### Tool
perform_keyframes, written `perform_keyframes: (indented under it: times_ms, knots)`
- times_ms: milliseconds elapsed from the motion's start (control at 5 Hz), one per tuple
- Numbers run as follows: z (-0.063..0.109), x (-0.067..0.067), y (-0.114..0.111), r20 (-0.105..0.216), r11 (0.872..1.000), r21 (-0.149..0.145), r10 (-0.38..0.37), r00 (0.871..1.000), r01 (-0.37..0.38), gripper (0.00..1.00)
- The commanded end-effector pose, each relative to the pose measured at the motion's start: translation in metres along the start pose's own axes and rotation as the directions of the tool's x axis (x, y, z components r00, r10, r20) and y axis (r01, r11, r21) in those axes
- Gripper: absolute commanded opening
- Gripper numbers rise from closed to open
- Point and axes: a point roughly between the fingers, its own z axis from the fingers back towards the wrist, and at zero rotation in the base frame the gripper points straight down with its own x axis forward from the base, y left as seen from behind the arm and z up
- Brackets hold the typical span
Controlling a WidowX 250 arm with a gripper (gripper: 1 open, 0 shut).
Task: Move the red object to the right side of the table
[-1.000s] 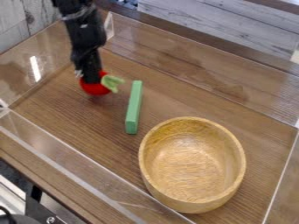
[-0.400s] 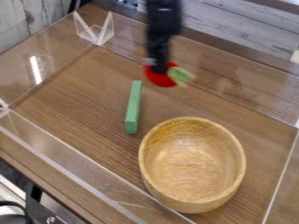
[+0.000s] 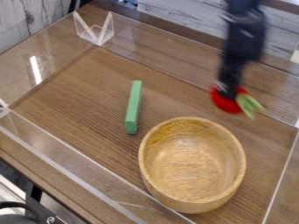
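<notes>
We see the black robot gripper (image 3: 229, 88) reaching straight down at the right of the brown wood-grain tabletop (image 3: 82, 96), its jaws pinched narrow on the small rounded red toy fruit (image 3: 228, 99), which sits directly beneath them with its light green leafy stem poking out toward the lower right. The fruit hangs just above or on the wood, beyond the far right rim of the round wooden bowl (image 3: 193, 164) and close to it; we cannot tell whether it touches the surface. In our judgement the coming move turns on that vertical relation: the fruit is already on the right side, so what is left is a short descent and a release clear of the bowl's edge and of the clear acrylic wall (image 3: 286, 166) at the right. The long green stick (image 3: 133, 107) lies well apart to the left, its long axis running roughly toward and away from the camera, out of the way. Motion blur smears the gripper and fruit, so the fingertips are hard to separate, and the arm is cut off at the top edge.
</notes>
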Motion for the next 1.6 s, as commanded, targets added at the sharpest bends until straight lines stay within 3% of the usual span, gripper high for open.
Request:
perform_keyframes:
  times_ms: [0, 200, 400, 1400]
  knots:
    - [0.005, 0.025, 0.009, 0.023, 0.998, 0.048, -0.052, 0.998, 0.051, 0.0]
    - [-0.008, 0.029, 0.015, 0.03, 0.997, 0.033, -0.067, 0.997, 0.066, 0.0]
    - [-0.019, 0.023, 0.021, 0.038, 0.997, 0.019, -0.077, 0.996, 0.076, 1.0]
    - [-0.042, 0.0, 0.035, 0.059, 0.996, -0.022, -0.081, 0.995, 0.083, 1.0]
